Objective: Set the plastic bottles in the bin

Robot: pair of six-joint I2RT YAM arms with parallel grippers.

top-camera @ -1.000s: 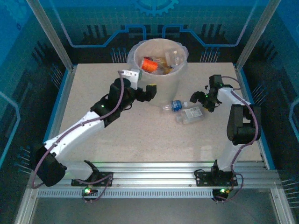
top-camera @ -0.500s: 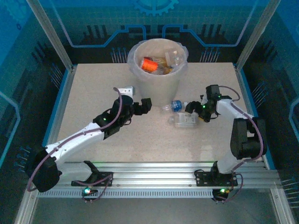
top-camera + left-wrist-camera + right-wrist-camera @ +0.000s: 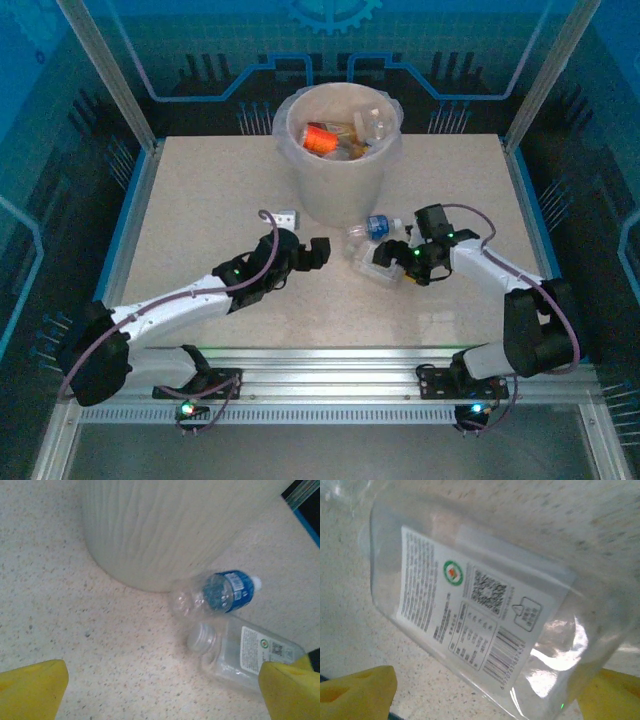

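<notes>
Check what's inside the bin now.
The bin holds crushed bottles: an orange-labelled bottle on top, clear bottles beside it. Anything beneath that layer and the bin's floor are covered.

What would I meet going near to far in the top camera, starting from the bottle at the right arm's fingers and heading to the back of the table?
White-label bottle lying on the table → blue-label bottle lying just behind it, at the foot of the bin → bin, with bottles already inside.
</notes>
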